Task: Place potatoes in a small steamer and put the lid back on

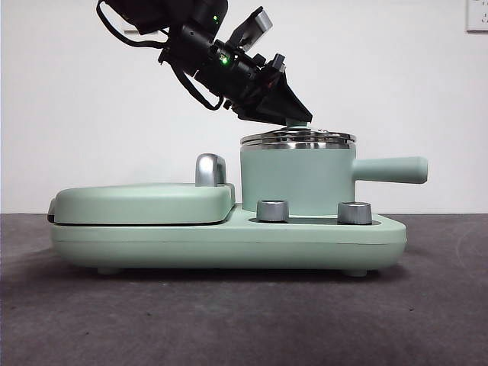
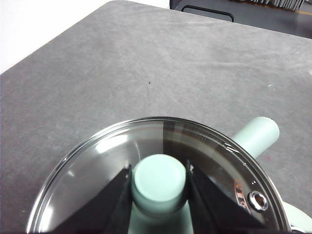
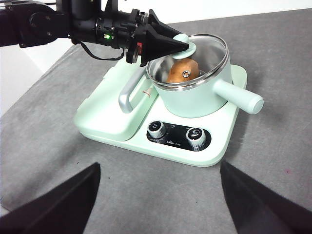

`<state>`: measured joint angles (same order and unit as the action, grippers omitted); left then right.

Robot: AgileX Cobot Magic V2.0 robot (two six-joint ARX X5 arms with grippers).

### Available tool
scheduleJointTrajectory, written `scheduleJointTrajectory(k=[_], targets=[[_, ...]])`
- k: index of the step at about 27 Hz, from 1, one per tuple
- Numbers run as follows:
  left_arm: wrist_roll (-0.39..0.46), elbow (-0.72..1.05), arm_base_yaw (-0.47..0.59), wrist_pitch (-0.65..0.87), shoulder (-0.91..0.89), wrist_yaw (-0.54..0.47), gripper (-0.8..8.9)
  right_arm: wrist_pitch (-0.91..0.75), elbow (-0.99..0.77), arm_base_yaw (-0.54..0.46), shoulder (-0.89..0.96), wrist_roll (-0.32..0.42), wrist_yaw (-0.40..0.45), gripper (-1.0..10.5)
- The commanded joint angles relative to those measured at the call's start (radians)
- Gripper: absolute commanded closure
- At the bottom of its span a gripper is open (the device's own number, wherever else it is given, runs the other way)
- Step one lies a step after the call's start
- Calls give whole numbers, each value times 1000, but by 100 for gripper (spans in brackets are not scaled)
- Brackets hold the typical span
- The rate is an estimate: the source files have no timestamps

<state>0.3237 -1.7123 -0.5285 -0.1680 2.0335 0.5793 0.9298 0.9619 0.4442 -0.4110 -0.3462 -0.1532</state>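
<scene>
At the upper centre of the front view, the left gripper [image 1: 299, 120] clenches the knob of the lid [image 1: 298, 139], seated squarely on the small steamer [image 1: 296, 183] over the potato [image 3: 183, 71]; right gripper [image 3: 156, 195] waits released.

Desk [image 3: 58, 141]: dark grey, matte, felt-like top with a rounded corner. Directly on it: one mint-green cooker base [image 3: 161, 146], standing on short feet, two steel dials along its front.

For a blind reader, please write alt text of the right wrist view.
The left gripper grips the knob of the glass lid resting on the small steamer, with the potato visible inside.
</scene>
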Motion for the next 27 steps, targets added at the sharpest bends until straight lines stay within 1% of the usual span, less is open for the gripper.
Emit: scheduleJointTrajectory(k=[1,8,12,18,27], targets=[[25,-17,1,-26,9,4,803,-12,8,5,-3,-11,5,559],[58,-16,-6,-27,12,11,803,-10,8,5,-3,-13,4,559],[59,-16,-6,-26,13,63,803,-10,8,5,-3,-13,3,559],[84,-16,-6,-27,15,66,803,-10,8,5,-3,-13,3,559],[95,-16,-6,-19,60,106,803,-9,8,5,-3,-13,0,559]])
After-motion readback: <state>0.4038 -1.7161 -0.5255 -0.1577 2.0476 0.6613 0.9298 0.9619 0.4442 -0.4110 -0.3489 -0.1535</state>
